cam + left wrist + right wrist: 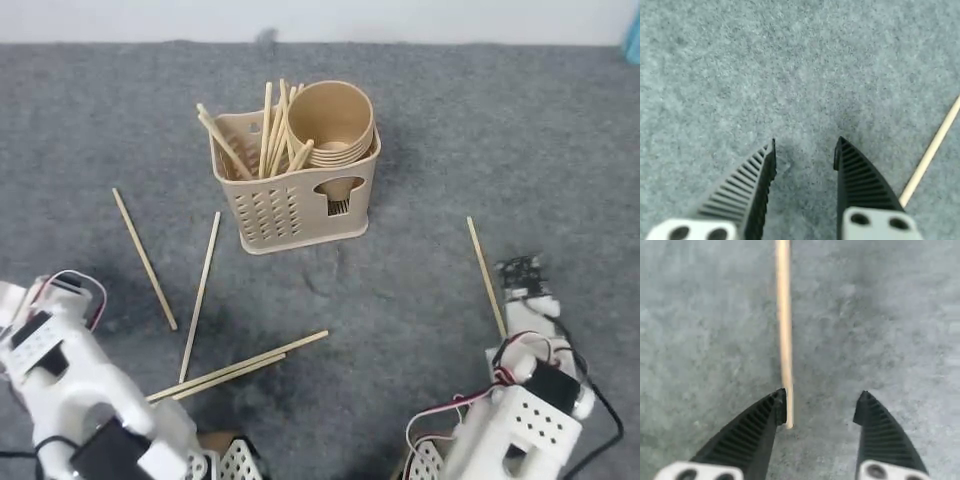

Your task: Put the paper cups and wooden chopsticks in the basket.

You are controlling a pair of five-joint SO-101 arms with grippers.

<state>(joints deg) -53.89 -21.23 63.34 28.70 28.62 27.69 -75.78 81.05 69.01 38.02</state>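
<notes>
Evidently gathering loose chopsticks (144,259); paper cups (330,120) already sit in the basket (300,205); the right gripper (822,407), spread wide, has one chopstick (784,330) ending beside a finger, well right of the basket; next it should centre and close; left gripper (805,155) less wide.

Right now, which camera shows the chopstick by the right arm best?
The high view: the chopstick lies mostly in sight, right of the basket. The right wrist view gives one end close up, beside a finger of the open right hand. The left wrist view faces a different stick.
</notes>
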